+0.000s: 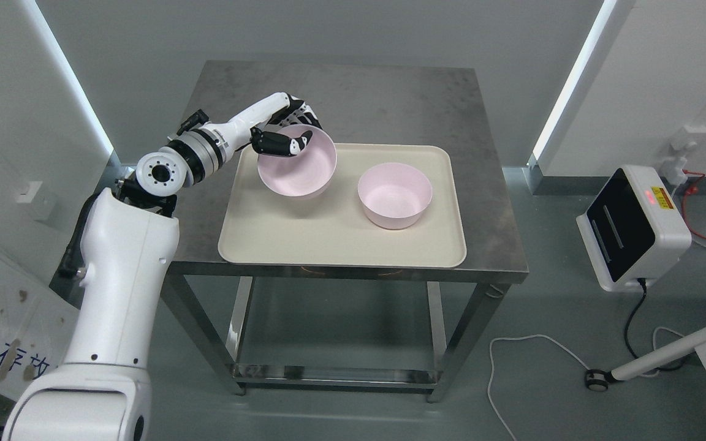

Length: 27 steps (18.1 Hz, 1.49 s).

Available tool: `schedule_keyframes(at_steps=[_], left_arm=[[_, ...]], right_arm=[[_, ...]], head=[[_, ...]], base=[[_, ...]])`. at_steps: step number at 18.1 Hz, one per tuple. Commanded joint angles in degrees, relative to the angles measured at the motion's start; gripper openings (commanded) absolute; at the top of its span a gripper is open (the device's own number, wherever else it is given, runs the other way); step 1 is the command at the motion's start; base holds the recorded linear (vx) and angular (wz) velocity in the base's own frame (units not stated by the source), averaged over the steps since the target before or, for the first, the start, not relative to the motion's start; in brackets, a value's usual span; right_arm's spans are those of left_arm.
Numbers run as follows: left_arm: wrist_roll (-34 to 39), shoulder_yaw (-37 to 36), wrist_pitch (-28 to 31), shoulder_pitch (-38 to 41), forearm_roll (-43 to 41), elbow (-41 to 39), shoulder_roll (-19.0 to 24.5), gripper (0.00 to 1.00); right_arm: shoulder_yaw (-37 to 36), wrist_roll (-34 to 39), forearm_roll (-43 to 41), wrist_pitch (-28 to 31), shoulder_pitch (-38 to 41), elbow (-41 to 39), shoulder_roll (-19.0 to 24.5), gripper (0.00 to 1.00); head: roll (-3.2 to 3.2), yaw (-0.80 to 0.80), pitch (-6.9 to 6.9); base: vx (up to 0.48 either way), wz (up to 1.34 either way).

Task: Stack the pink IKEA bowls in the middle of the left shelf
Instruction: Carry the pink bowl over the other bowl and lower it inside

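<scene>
Bowl of pale pink plastic (296, 171), tilted above the cream rectangular tray's (304, 245) left half, has the left hand's (285, 128) fingers clamped on its rim. A second pink bowl (394, 195) stands upright at right on the tray.

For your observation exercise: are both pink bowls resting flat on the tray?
No: the left robot hand holds one pink bowl tilted; the other bowl sits flat.

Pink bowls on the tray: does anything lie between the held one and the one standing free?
Nothing; in the head view only bare cream tray separates the held bowl in the left hand from the free bowl.
</scene>
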Motion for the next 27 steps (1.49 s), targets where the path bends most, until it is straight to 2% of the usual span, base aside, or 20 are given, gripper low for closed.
schedule_keyframes(at_steps=[1, 4, 7, 10, 18, 27], left_arm=[[0.15, -17.09, 4.00, -5.48, 6.83, -1.88, -1.63, 0.02], [3.04, -33.94, 6.64, -6.71, 12.19, -1.27, -1.63, 0.03], [9.36, -39.62, 10.69, -9.25, 18.34, 2.76, -1.63, 0.03], [11.58, -40.07, 10.43, -10.49, 19.32, 8.30, -1.63, 0.04], [11.32, -39.72, 10.34, -9.96, 19.32, 9.89, -1.63, 0.05], [11.84, -35.41, 10.34, -10.14, 18.89, 12.00, -1.63, 0.07]], right_arm=[[-0.62, 0.00, 0.00, -0.04, 0.09, -1.93, -1.00, 1.00], [-0.62, 0.00, 0.00, -0.04, 0.09, -1.93, -1.00, 1.00], [-0.62, 0.00, 0.00, -0.04, 0.17, -1.93, -1.00, 1.00], [-0.62, 0.00, 0.00, -0.04, 0.17, -1.93, -1.00, 1.00], [-0.62, 0.00, 0.00, -0.04, 0.09, -1.93, -1.00, 1.00], [-0.62, 0.00, 0.00, -0.04, 0.09, -1.93, -1.00, 1.00]], head=[[0.00, 0.00, 0.00], [0.00, 0.00, 0.00], [0.00, 0.00, 0.00], [0.00, 0.00, 0.00], [0.00, 0.00, 0.00], [0.00, 0.00, 0.00]], base=[[0.000, 0.00], [0.000, 0.00], [0.000, 0.00], [0.000, -0.01], [0.000, 0.00], [0.000, 0.00]])
